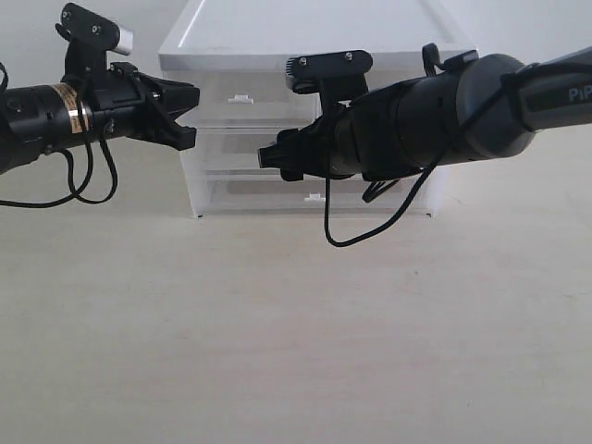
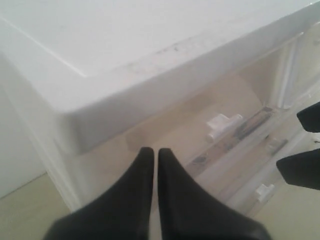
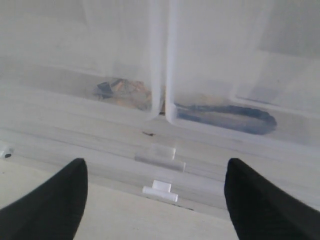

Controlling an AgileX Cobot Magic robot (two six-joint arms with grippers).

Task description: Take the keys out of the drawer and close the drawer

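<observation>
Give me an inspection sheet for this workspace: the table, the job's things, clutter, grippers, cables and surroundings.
Surface: pale table, no marks seen.
Job's things: keys show through the plastic inside the white cabinet; middle drawer looks closed.
Clutter: nothing seen.
Grippers: left gripper shut, beside the cabinet's top corner; right gripper open, facing the drawer fronts.
Cables: black cables hang loose under both arms.
Surroundings: plain pale wall behind.
</observation>
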